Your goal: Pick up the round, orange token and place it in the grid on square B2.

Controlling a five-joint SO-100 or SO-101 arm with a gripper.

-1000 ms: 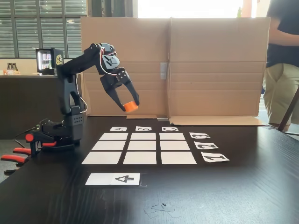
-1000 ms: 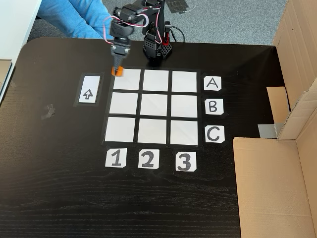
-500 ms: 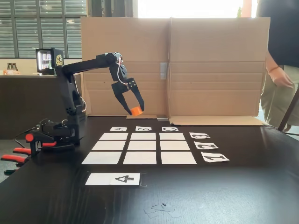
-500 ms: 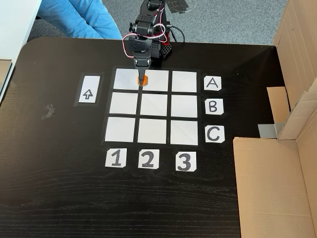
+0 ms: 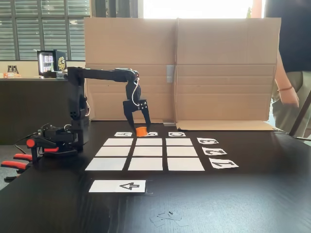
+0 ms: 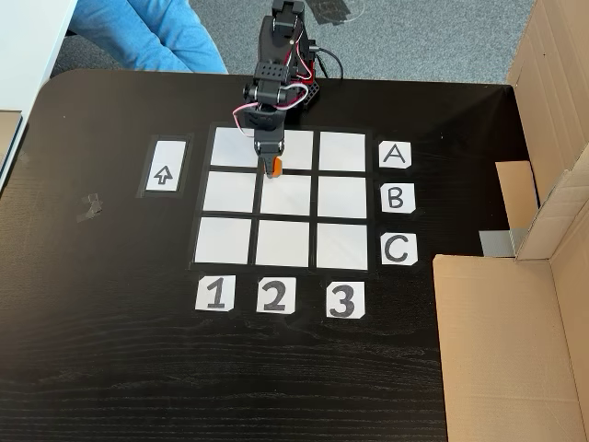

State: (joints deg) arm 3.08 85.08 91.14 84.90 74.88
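The orange token [image 5: 141, 131] [image 6: 275, 167] is held between the fingers of my gripper [image 5: 141, 129] [image 6: 275, 166], which is shut on it. In both fixed views the arm reaches out over the grid [image 5: 112, 163] [image 6: 225, 241]. Seen from above, the token hangs over the gap between the top middle cell and square B2 [image 6: 290, 198]. From the side, the token hangs a little above the table, over the far part of the grid, and square B2 [image 5: 147, 151] lies bare in front of it.
Label cards A B C [image 6: 395, 197] and 1 2 3 [image 6: 274, 296] edge the grid. A white arrow strip [image 5: 118, 186] [image 6: 164, 168] lies beside it. A cardboard wall [image 5: 180, 70] stands behind the table. A person [image 5: 291, 63] stands at the right; legs in blue jeans show at the top.
The arm has stretched out and lowered, carrying the token from over the grid's corner cell by the arrow strip across the A row towards the centre cell. The person at the right has shifted.
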